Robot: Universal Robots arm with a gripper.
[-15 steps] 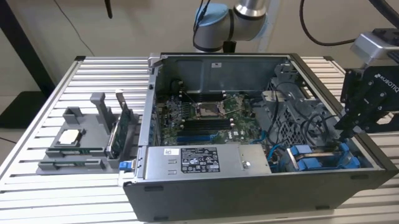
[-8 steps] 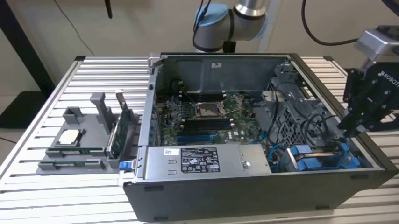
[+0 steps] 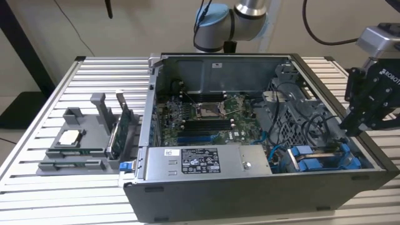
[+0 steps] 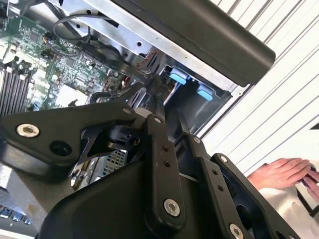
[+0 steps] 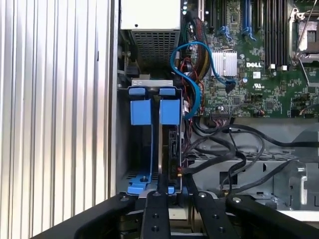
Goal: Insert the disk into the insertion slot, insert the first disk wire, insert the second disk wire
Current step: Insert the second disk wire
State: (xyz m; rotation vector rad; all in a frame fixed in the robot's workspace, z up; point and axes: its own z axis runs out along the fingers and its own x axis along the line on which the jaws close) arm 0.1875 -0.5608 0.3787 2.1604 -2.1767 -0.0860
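The first wrist view looks down into the insertion slot (image 5: 149,92), where what appears to be the disk (image 5: 173,147) stands on edge beneath two blue tabs (image 5: 169,112), just beside a looping blue cable (image 5: 174,55) and crowding black cables (image 5: 234,144). On the bay's other side runs the case wall (image 5: 114,124), then bare slatted table (image 5: 50,124). The exterior view places the gripper (image 3: 351,126) above the case's rim at the exterior view's right, clear of the bay, with open air around it. The second wrist view shows its jaws slightly open with nothing between them, and a person's hand (image 4: 281,172) resting well apart.
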